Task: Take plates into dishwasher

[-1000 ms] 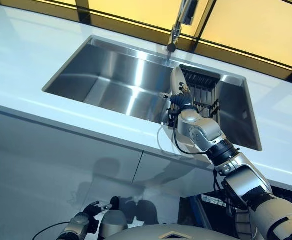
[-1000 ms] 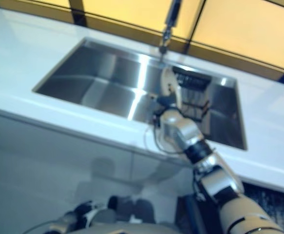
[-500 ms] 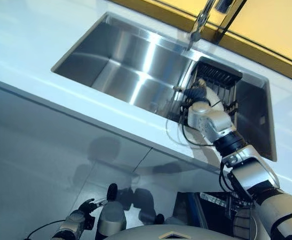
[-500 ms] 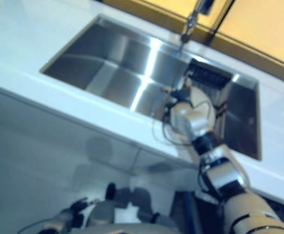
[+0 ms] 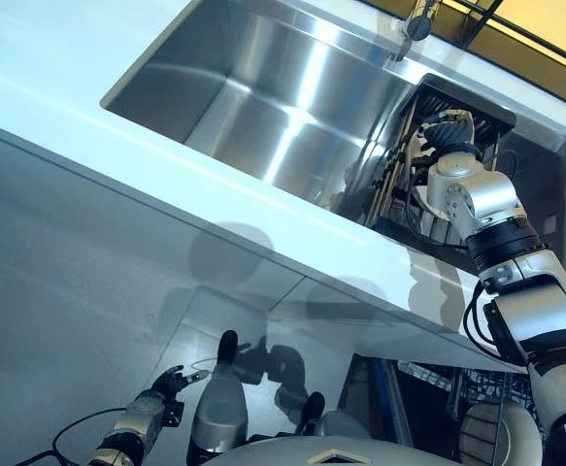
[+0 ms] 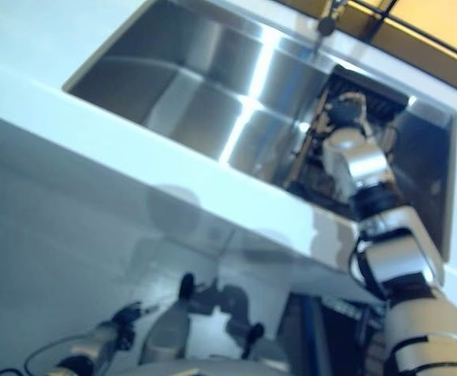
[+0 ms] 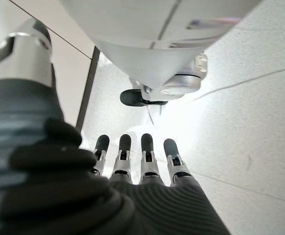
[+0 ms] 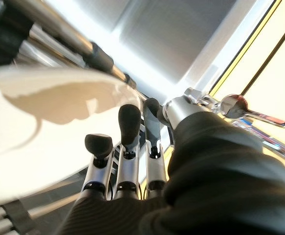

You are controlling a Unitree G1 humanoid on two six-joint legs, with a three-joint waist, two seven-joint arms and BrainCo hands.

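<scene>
Plate: white round ceramic plate (image 8: 39, 122) lies tilted on the bars of the black wire dish rack (image 5: 457, 126) at the right end of the stainless steel sink (image 5: 263, 107).
Right hand: right hand (image 8: 125, 147) lies with bent fingers at the plate; no pinch visible.
Left hand: left hand (image 7: 132, 166) hangs relaxed, fingers extended, low over the floor.
Risk: unpinched, the plate could slip or snag on the bars when lifted.

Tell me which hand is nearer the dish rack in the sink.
Right. The right hand is inside the dish rack, fingers against a white plate; the left hand hangs low near the floor.
</scene>
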